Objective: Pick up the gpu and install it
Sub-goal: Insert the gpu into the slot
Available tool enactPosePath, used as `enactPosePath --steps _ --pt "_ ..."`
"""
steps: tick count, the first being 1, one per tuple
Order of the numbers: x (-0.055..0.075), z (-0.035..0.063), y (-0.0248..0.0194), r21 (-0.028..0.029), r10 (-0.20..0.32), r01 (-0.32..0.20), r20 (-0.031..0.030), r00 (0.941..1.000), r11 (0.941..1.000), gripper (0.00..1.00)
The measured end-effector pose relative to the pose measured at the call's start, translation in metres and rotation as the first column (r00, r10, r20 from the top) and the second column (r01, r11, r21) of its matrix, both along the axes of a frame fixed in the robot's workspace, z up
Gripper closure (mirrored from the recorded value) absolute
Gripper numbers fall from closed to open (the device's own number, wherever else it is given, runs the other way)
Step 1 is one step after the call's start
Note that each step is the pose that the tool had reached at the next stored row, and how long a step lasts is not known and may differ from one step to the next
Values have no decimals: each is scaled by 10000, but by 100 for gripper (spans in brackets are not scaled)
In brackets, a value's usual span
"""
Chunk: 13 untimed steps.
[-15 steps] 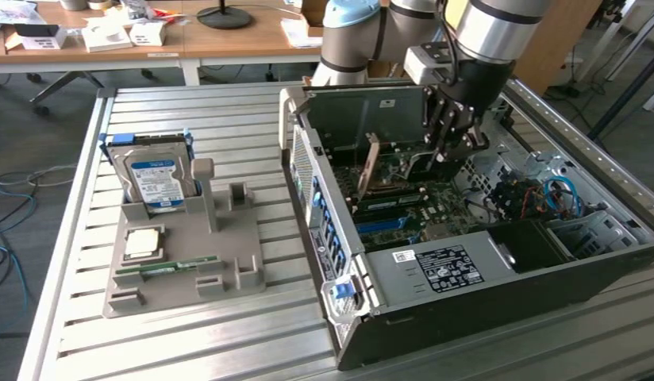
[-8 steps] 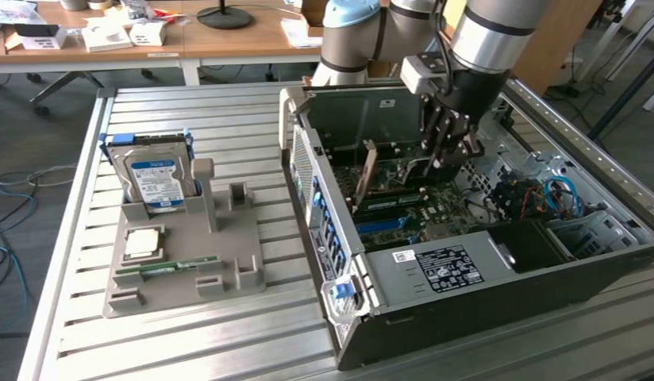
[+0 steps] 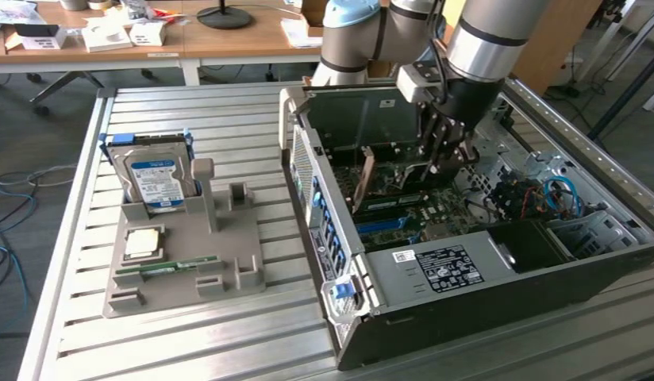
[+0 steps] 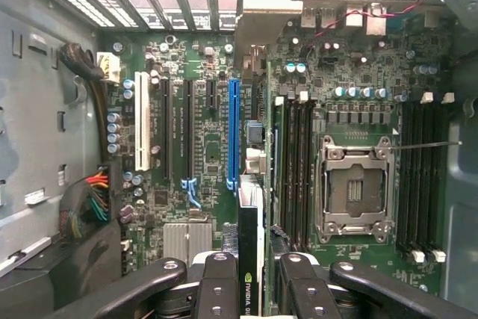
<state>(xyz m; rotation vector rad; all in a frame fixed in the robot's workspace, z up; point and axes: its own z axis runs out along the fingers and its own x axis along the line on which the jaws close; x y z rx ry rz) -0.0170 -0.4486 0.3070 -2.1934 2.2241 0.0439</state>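
Note:
The gpu (image 4: 251, 237) is a thin dark card seen edge-on, with a green logo on its edge. My gripper (image 4: 252, 282) is shut on it, one black finger (image 4: 216, 282) on each side. The card hangs over the green motherboard (image 4: 209, 155), just beside the long blue slot (image 4: 233, 132) and parallel to it. Whether the card touches the board I cannot tell. In the exterior view my gripper (image 3: 446, 163) reaches down into the open computer case (image 3: 433, 302), with the gpu (image 3: 444, 147) held upright between its fingers.
A grey holder (image 3: 184, 262) on the slatted table to the exterior view's left carries a silver hard drive (image 3: 158, 178), a square chip (image 3: 144, 242) and a green memory stick (image 3: 168, 266). On the board are the processor socket (image 4: 355, 188), a white slot (image 4: 142, 132) and cables (image 4: 97, 188).

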Motion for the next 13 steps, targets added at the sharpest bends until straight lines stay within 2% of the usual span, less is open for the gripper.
enactPosePath --steps 13 --pt "-44 -153 0 0 7 -7 78 10000 10000 74"
